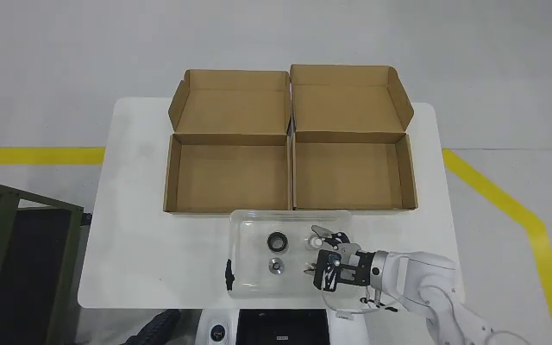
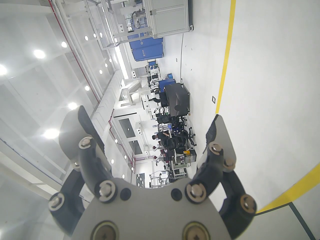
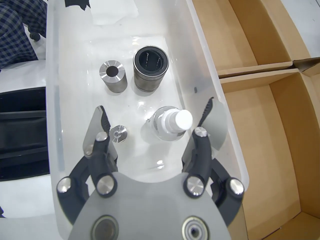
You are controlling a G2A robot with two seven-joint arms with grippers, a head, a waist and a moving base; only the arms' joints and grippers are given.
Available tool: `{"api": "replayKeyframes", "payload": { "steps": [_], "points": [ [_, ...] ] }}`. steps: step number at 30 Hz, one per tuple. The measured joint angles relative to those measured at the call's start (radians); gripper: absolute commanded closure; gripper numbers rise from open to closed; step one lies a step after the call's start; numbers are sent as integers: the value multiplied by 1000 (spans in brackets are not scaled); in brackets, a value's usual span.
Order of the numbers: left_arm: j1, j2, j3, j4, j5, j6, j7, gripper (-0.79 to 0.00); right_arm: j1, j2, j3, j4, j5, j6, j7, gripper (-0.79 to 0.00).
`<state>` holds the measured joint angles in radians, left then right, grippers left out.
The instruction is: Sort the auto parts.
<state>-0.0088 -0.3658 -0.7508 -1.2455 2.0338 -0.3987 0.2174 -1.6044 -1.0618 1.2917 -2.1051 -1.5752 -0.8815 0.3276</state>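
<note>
A clear plastic bin [image 3: 212, 81] [image 1: 246, 224] holds the parts. Inside stand a dark linear bearing [image 3: 150, 69] [image 1: 277, 241], a steel bushing with a centre hole [image 3: 113, 76] [image 1: 275, 266], a small metal disc [image 3: 119, 133] and a clear part with a white cap [image 3: 172, 124] [image 1: 321, 234]. My right gripper [image 3: 156, 116] [image 1: 321, 255] hangs open over the bin's right end, with the white-capped part and the small disc between its fingers [image 3: 211, 118], touching neither. My left gripper [image 2: 150, 121] is open and holds nothing; it faces the room.
Two open cardboard boxes [image 1: 226, 177] [image 1: 349, 172] sit side by side behind the bin, both bare inside. Black tape and a white label [image 3: 112, 8] mark the bin's left end. The white table [image 1: 129, 216] has free room at both sides.
</note>
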Motion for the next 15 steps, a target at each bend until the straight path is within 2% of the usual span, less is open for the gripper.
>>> {"api": "replayKeyframes", "payload": {
  "steps": [4, 6, 12, 15],
  "points": [
    [0, 0, 0, 0, 0, 0, 0, -785, 17, 0, -15, 12, -2, 9, 21, -542],
    [0, 0, 0, 0, 0, 0, 0, -785, 23, 1, -22, 20, -3, 15, 28, -462],
    [0, 0, 0, 0, 0, 0, 0, -785, 35, 2, -38, 37, -12, 28, 48, -366],
    [0, 0, 0, 0, 0, 0, 0, -785, 40, 3, -42, 44, -9, 37, 50, -219]
  ]
}}
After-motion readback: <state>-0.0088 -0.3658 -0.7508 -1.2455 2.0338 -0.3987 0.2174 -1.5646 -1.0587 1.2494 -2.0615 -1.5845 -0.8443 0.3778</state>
